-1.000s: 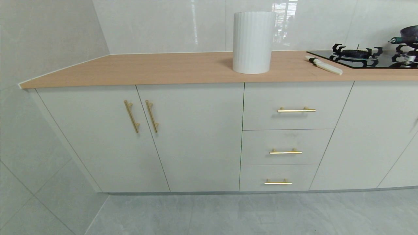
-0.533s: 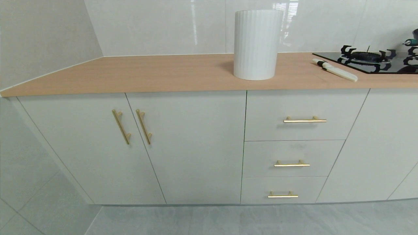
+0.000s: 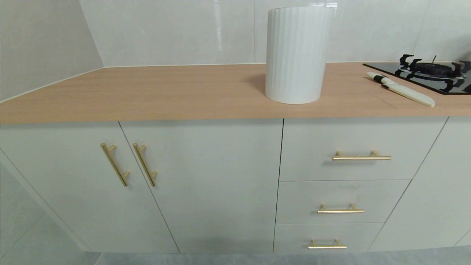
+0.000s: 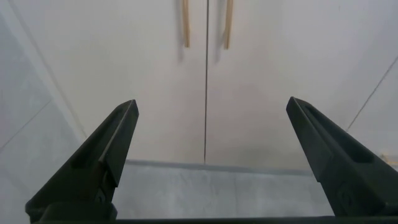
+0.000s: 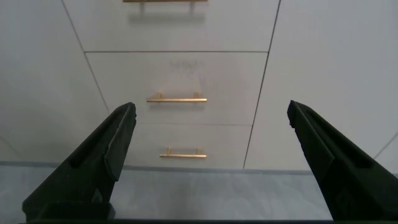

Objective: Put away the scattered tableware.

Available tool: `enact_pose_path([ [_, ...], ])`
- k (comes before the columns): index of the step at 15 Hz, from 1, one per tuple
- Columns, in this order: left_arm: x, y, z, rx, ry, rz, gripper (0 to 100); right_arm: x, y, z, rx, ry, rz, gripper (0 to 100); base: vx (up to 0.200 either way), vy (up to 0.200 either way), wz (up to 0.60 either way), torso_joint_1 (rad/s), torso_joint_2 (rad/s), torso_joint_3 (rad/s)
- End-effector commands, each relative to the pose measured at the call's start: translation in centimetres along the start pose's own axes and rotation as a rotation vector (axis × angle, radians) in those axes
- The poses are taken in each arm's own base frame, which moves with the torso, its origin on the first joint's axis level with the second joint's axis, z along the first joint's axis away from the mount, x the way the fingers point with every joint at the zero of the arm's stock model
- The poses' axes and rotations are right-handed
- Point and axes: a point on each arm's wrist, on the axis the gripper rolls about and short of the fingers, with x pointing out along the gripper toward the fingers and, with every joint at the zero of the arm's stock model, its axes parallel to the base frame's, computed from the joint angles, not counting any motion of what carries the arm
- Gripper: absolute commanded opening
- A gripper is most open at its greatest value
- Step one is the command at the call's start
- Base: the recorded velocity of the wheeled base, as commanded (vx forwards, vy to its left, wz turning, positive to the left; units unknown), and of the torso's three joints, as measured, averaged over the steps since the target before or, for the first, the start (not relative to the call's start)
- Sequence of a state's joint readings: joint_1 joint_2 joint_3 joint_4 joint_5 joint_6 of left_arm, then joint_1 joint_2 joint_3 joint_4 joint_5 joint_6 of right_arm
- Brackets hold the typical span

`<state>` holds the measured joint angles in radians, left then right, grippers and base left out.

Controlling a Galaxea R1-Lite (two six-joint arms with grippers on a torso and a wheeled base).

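Left tool (image 4: 210, 106) and right tool (image 5: 210, 109) hang wide, empty, probably since the knife (image 3: 400, 94) lies loose on the counter (image 3: 165, 92) near the white holder (image 3: 296, 55).

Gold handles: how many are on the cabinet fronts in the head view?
5. Left door handle and right door handle side by side on the left; top drawer handle, middle drawer handle, bottom drawer handle stacked further right. More may lie beyond view.
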<state>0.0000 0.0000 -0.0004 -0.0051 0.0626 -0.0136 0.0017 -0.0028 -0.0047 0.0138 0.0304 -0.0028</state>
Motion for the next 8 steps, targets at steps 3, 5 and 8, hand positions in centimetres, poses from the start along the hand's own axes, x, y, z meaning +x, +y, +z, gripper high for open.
enact_pose_path([
  [3,0.00,0.00,0.00,-0.002,-0.001,0.000,100,0.02,0.00,0.00,0.000,0.003,0.000,100,0.000,0.000,0.00,0.000,0.00,0.000],
  [5,0.00,0.00,0.00,0.000,-0.001,0.000,100,0.02,0.00,0.00,0.000,0.003,0.000,100,0.000,0.000,0.00,0.000,0.00,0.000],
  [8,0.00,0.00,0.00,-0.002,-0.001,0.000,100,0.02,0.00,0.00,0.000,0.003,0.000,100,0.000,-0.067,0.00,0.001,0.00,0.001],
])
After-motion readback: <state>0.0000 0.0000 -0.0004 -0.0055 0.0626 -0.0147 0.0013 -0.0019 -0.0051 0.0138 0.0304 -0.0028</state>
